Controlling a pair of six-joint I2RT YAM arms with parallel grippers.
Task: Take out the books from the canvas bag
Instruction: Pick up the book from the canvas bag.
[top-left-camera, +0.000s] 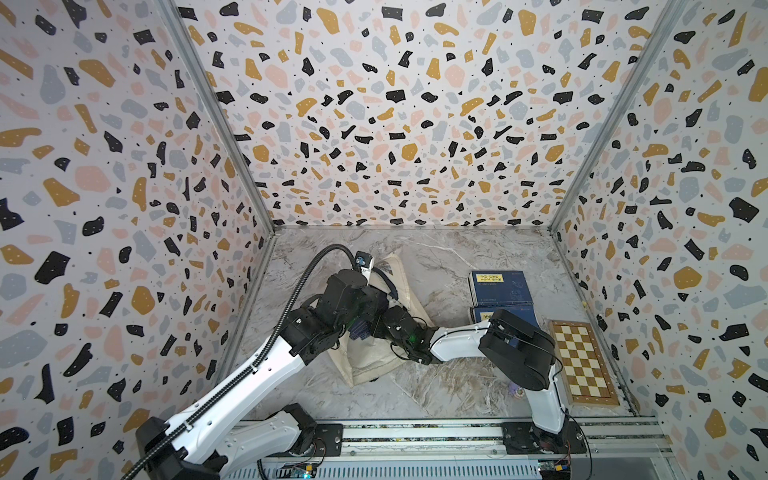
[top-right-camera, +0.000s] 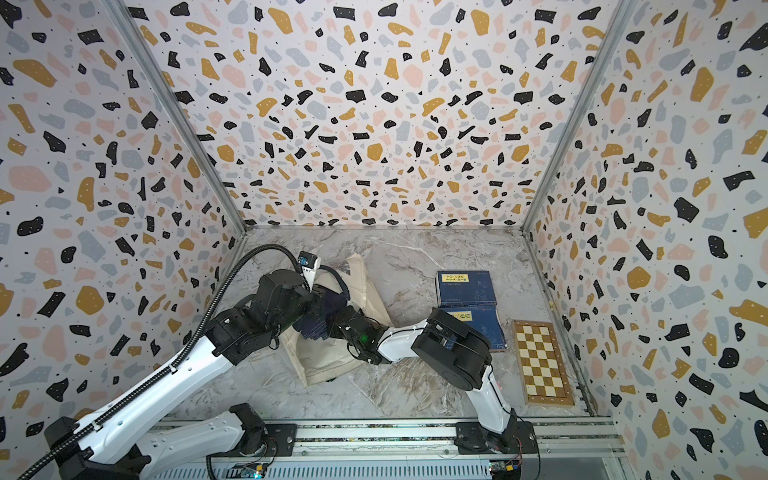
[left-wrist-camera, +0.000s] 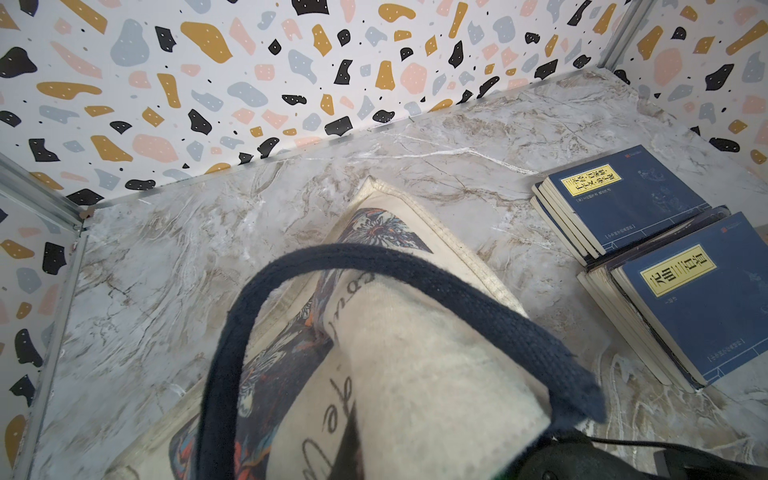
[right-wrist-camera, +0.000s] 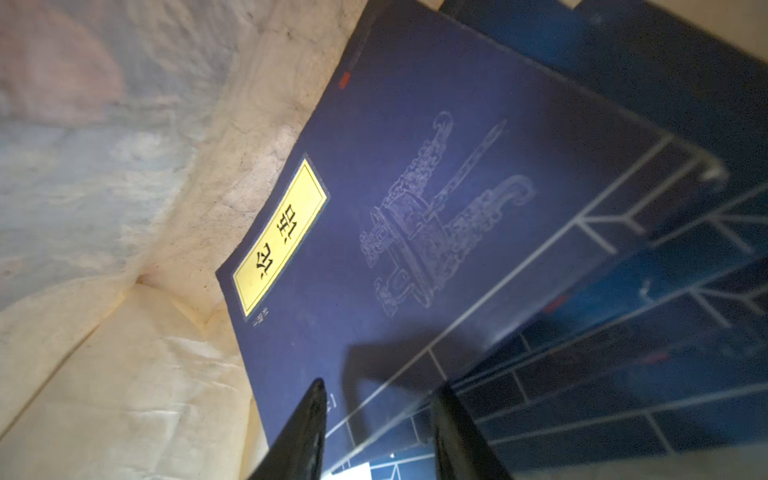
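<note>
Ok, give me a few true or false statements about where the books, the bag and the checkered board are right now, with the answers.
1. Two stacks of navy books lie on the table, outside the canvas bag. True.
2. The checkered board is inside the bag. False: it lies on the table beside the stacks.
3. The right gripper is inside the bag, at a navy book with a yellow label. True.
4. The bag stands upright. False: it lies on its side on the table.
5. The right gripper's fingers are pressed together. False: they stand apart.
</note>
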